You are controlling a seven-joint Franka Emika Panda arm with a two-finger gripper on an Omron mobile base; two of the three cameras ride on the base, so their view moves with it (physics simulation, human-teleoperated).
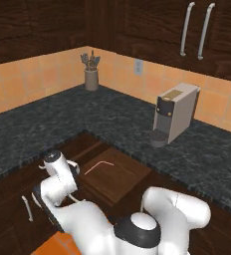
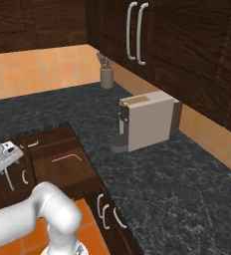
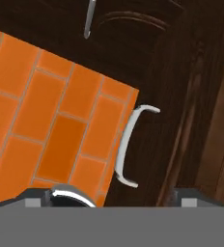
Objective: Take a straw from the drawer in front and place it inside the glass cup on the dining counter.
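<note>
Straw (image 1: 98, 165) lies flat on the floor of the pulled-out drawer (image 1: 118, 180), pale pink with its bent end toward the far corner, and sits beyond the jaws and to one side of them, not between them. The gripper (image 3: 112, 198) hangs in front of the drawer face, its jaws spread wide with nothing between them; in the hand view the two dark tips stand well apart at the bottom, straddling the curved silver bar handle (image 3: 127, 144) of the drawer front, which lies just ahead of them against the dark wood, with orange floor tiles (image 3: 46, 111) beyond. From the left base view the hand (image 1: 57, 167) sits at the drawer's near left corner, above a smaller drawer handle (image 1: 27, 208). Farther off, the black speckled worktop (image 1: 48, 119) carries a beige coffee machine (image 1: 176, 113) and a utensil holder (image 1: 91, 75); neither glass cup nor dining counter appears. The likely trouble is the straw's thinness: lying flat on the wood, it gives the tips little to close on, so they may press it down, roll it aside or shut above it. A low approach could also catch the drawer's front edge. No brand, label or writing can be read anywhere.
</note>
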